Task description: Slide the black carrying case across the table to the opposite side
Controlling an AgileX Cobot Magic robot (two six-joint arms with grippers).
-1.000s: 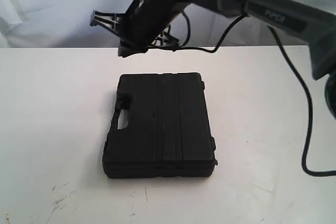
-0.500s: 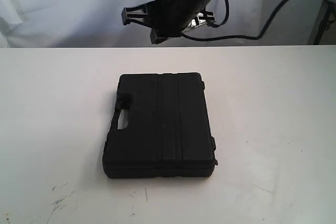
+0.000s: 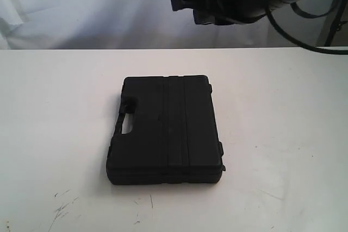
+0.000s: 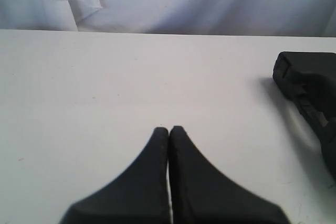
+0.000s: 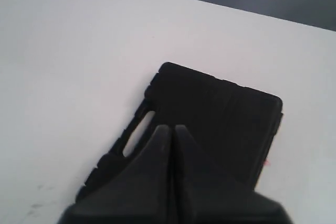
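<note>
The black case (image 3: pixel 166 129) lies flat on the white table (image 3: pixel 54 107), its handle slot facing left and its ribs running front to back. My right gripper (image 3: pixel 187 5) hangs high above the table's far edge, behind and to the right of the case, touching nothing. From its wrist, the right gripper (image 5: pixel 171 127) is shut and empty, with the case (image 5: pixel 220 114) far below it. My left gripper (image 4: pixel 169 128) is shut and empty over bare table, the case's corner (image 4: pixel 310 93) off to one side. The exterior view does not show the left arm.
A white cloth backdrop (image 3: pixel 81 9) hangs behind the table. A black cable (image 3: pixel 304 39) loops from the right arm at the far right, beside a metal stand leg (image 3: pixel 330 23). Dark scuff marks (image 3: pixel 62 205) lie near the front left edge.
The right arm has risen and swung to the right, away from above the case's far edge. The case has not moved.
</note>
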